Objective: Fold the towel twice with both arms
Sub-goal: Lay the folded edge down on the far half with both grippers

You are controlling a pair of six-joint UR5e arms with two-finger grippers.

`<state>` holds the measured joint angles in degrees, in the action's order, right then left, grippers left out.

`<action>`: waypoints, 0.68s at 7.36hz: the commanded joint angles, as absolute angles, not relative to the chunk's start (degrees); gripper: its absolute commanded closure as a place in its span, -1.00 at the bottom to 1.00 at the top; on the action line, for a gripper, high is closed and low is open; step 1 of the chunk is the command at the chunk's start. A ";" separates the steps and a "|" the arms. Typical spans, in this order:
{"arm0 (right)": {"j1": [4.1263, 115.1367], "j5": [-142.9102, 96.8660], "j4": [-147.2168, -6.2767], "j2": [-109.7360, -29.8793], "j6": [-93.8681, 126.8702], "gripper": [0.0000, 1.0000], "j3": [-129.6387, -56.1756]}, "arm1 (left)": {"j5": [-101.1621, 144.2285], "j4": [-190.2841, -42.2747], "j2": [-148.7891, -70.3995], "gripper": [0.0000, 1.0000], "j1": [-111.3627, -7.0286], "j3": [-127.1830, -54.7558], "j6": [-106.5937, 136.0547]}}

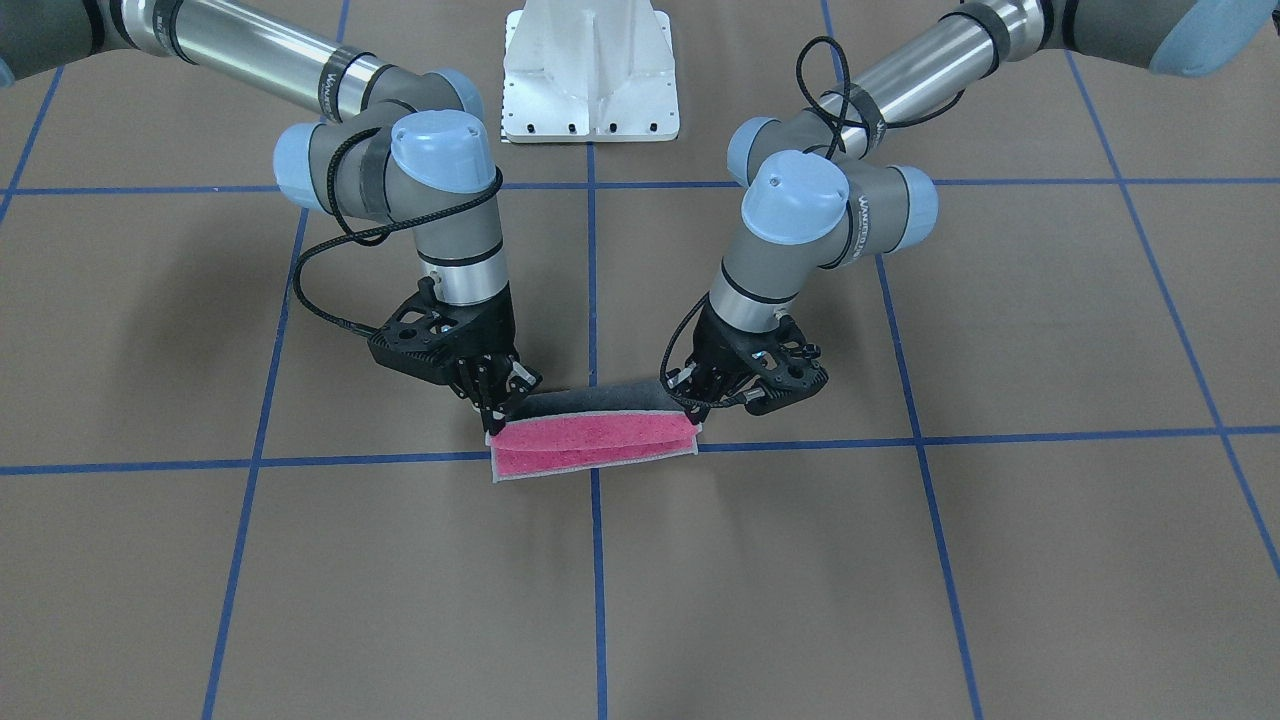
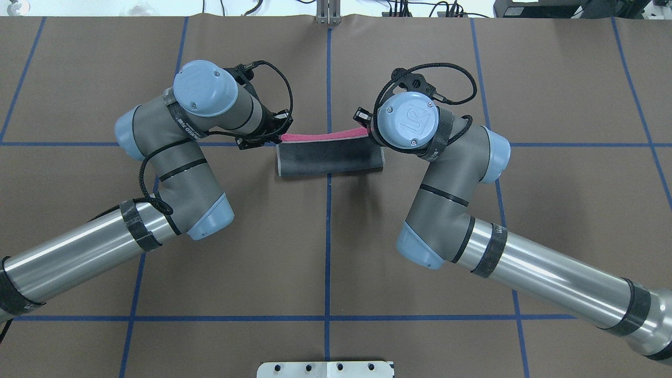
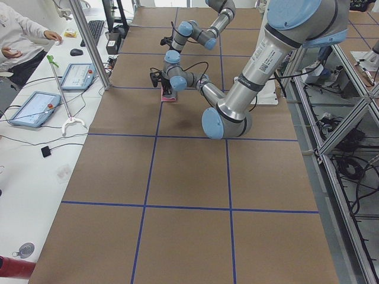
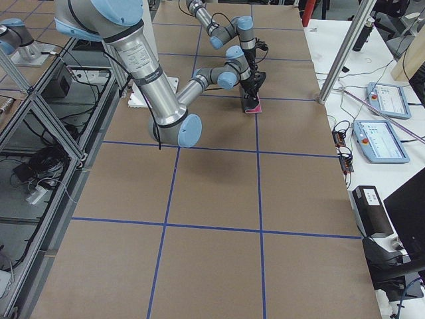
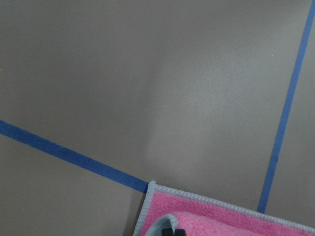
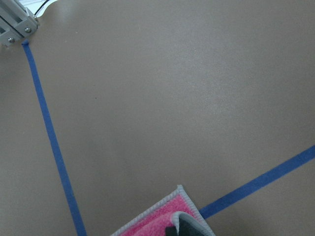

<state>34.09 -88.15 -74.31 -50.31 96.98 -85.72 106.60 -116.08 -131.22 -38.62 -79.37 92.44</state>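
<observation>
The towel (image 1: 590, 445) lies at the table's middle, partly folded over itself. Its pink face shows along the far side and its dark grey face (image 2: 328, 160) on the raised fold. My left gripper (image 1: 693, 405) is shut on the lifted edge at one end, and my right gripper (image 1: 497, 408) is shut on it at the other end. From overhead the left gripper (image 2: 276, 137) and right gripper (image 2: 366, 129) hold a pink strip stretched between them, just above the lower layer. Each wrist view shows a pink corner with light grey edging, left wrist (image 5: 221, 219) and right wrist (image 6: 150, 223).
The white pedestal base (image 1: 590, 70) stands behind the towel on the robot's side. Blue tape lines (image 1: 595, 560) cross the brown table. Tablets (image 3: 32, 106) and an operator (image 3: 18, 35) are beside the table's far side. A metal post (image 2: 328, 13) stands at the far edge.
</observation>
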 commanded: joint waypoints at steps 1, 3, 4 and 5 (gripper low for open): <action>35.67 -88.15 -74.18 -48.88 96.94 -0.31 -82.99 | 105.31 -116.10 -131.22 -0.10 -39.46 -79.02 92.46; 37.61 -90.77 -74.18 -47.46 96.77 -0.53 -81.30 | 104.06 -116.19 -131.66 -0.24 -40.51 -78.05 92.46; 38.23 -91.66 -74.18 -47.46 95.38 -0.63 -81.30 | 104.24 -116.28 -131.66 -0.27 -40.52 -78.22 91.42; 39.10 -92.89 -74.18 -47.46 93.19 -0.78 -81.39 | 104.50 -116.89 -132.18 -0.40 -40.52 -78.31 90.45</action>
<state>38.05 -91.41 -74.18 -47.56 95.35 -81.43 104.30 -116.39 -131.76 -40.42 -78.23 91.53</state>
